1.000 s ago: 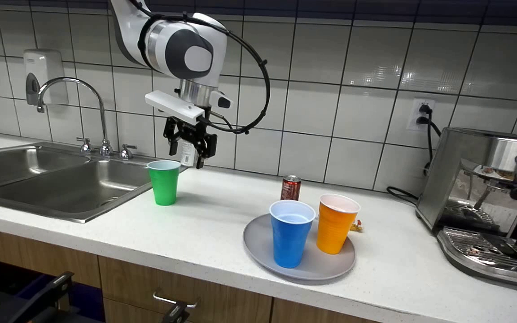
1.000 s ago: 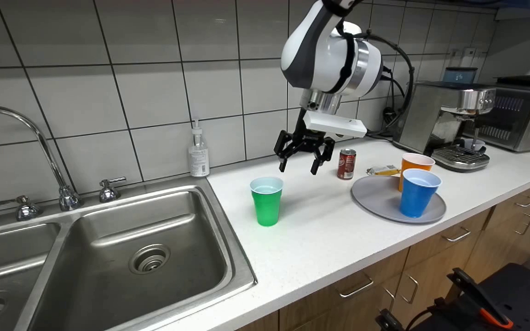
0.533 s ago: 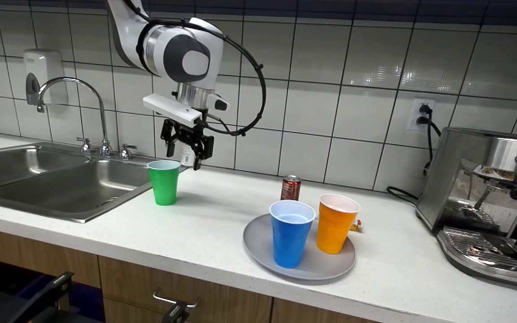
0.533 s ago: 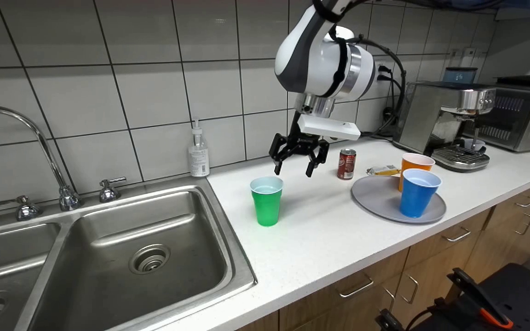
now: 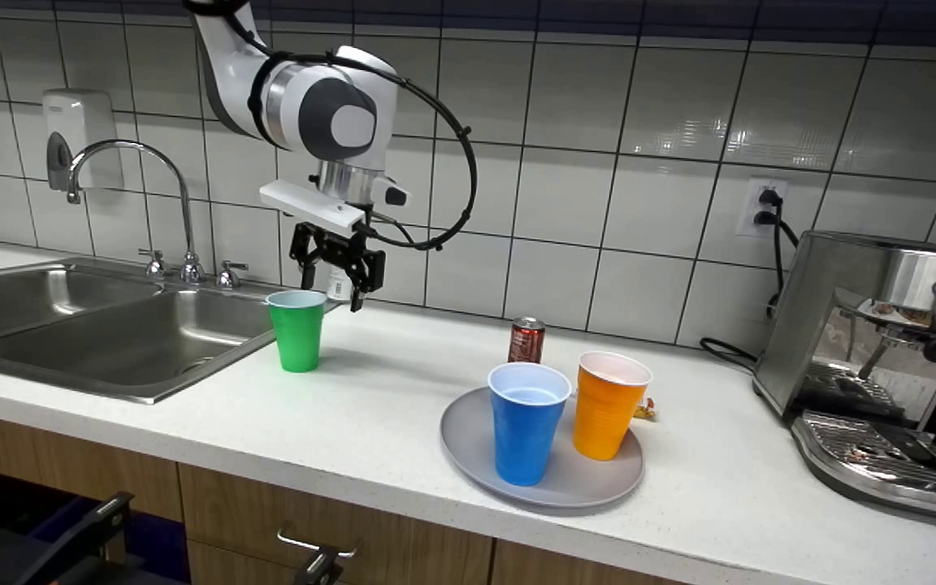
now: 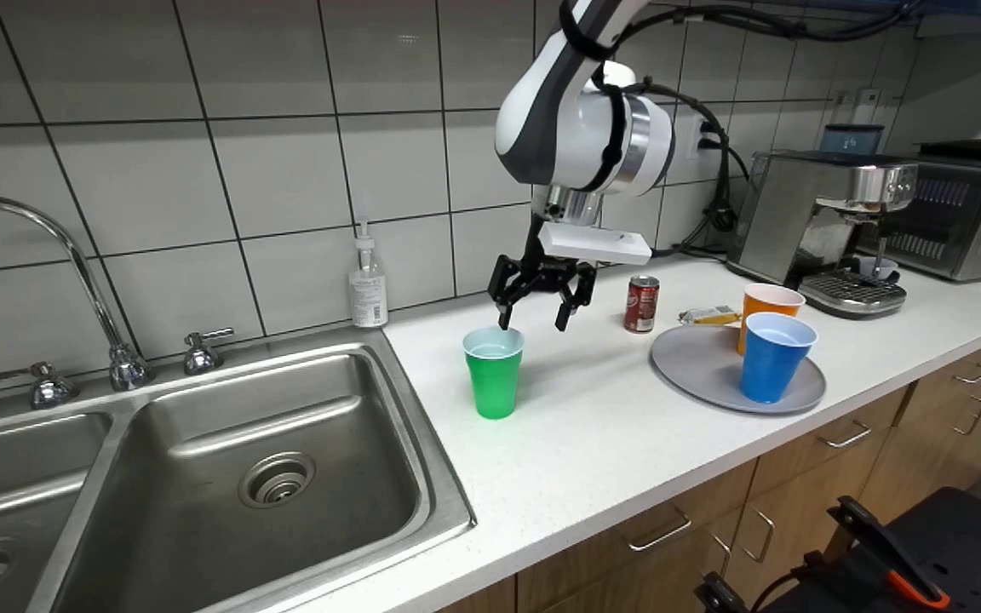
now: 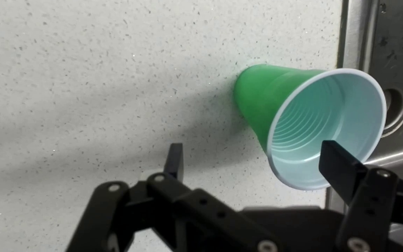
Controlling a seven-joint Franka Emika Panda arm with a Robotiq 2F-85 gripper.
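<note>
Cup (image 6: 495, 379), green and upright, sits near and below my end effector (image 6: 532, 326), which I see released, fingers spread.

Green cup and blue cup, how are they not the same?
The green cup is green outside; the blue cup is blue. The green cup stands right on the counter beside the sink; the blue cup stands on a gray plate with an orange cup. The open gripper is near the green cup, away from the blue cup. Both stand upright and have pale rims.
</note>
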